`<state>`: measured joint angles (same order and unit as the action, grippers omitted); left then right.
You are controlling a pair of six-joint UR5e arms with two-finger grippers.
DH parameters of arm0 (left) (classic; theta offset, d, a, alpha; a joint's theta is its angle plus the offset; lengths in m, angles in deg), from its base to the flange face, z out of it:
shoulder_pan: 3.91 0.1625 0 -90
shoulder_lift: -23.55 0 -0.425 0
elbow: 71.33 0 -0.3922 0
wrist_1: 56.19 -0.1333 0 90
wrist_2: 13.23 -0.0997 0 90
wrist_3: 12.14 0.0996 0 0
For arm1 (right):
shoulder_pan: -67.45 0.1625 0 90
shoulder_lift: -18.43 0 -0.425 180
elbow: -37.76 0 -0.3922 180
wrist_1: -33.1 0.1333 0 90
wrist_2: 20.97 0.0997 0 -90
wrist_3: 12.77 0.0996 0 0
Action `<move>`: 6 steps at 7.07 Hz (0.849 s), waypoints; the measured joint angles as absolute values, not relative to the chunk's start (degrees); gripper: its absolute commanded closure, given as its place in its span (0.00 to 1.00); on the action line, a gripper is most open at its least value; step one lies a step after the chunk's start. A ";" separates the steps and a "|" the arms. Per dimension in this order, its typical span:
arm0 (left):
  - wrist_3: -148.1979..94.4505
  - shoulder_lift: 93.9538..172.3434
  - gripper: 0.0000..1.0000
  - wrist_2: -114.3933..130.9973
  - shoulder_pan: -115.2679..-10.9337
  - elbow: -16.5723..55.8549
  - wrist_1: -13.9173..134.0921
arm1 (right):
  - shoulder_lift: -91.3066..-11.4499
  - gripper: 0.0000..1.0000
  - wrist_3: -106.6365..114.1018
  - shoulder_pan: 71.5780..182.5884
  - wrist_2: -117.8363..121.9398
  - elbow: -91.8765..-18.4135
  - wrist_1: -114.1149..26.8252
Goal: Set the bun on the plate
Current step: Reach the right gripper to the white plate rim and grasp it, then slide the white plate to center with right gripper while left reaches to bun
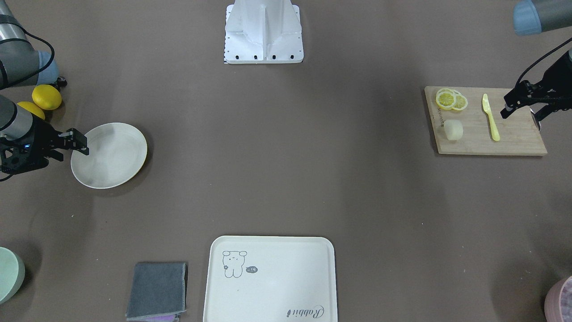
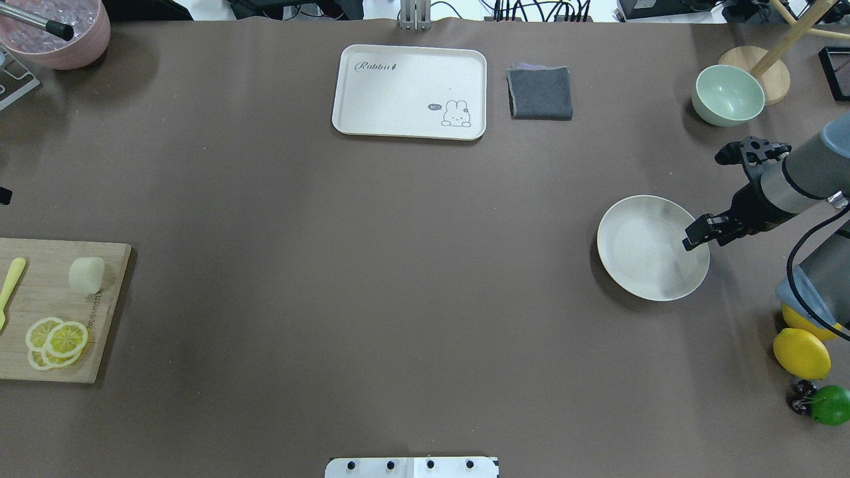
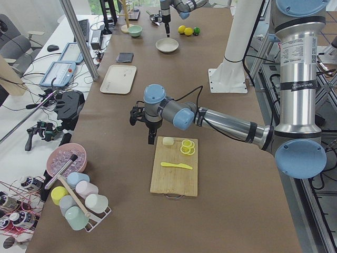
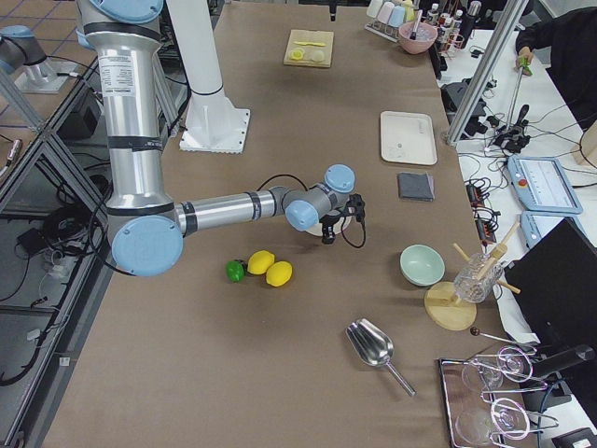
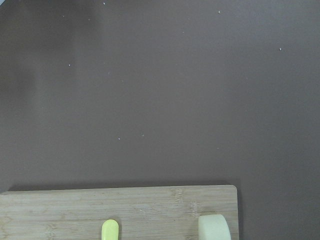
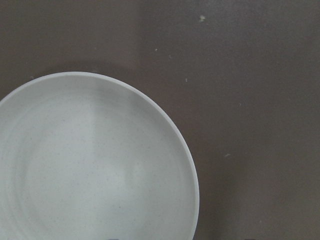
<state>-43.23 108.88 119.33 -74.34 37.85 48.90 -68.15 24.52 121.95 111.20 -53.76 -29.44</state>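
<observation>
Two hazards sit closest to the left pincer (image 1: pixel 520 114), which hangs with its fingers apparently spread and nothing between them, by the outer side of the wooden board (image 1: pixel 514 138) and not over the bun (image 1: pixel 453 129). The bun lies on that board, at the robot's left end of the worktop (image 1: pixel 286 156), close to the board's edge. It looks smooth and rounded, so I judge that an off-centre close could roll it off the board, and a hard squeeze could dent it. A low descent might also catch the board's edge and shift everything on it.

Just beside the bun lie the lemon slices (image 1: pixel 451 99), and a little further off the yellow knife (image 1: pixel 490 117). A careless approach could clip either one, or take the wrong pale yellow thing.

Furthest off is the plate (image 1: pixel 109 154), empty, at the opposite end of the worktop and well apart from the bun. That long carry looks like the main risk, since a weak grip may drop the bun midway. The right pincer (image 2: pixel 724 192), spread wide and empty, has one finger over the plate's rim. It could nudge the plate or block an arriving arm, and two lemons (image 1: pixel 47 97) lie near its arm.
</observation>
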 measured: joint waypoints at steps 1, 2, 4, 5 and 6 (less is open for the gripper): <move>-43.67 108.85 0.02 119.32 -74.08 37.85 49.20 | -68.15 1.00 25.78 121.56 111.12 -52.89 -28.13; -43.85 108.82 0.02 119.31 -73.88 37.81 49.33 | -68.17 1.00 26.30 121.13 110.89 -52.45 -27.64; -45.05 108.77 0.02 119.31 -72.75 37.24 49.58 | -67.91 1.00 26.81 120.85 110.92 -52.78 -27.42; -48.24 108.81 0.02 119.22 -71.31 36.96 50.23 | -67.03 1.00 28.02 120.83 111.66 -53.36 -27.43; -51.48 108.83 0.03 118.52 -69.44 36.81 51.15 | -65.25 1.00 31.22 120.82 112.80 -53.93 -27.45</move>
<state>-51.48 108.83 118.52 -69.44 36.81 51.15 -65.25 31.22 120.82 112.80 -53.93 -27.45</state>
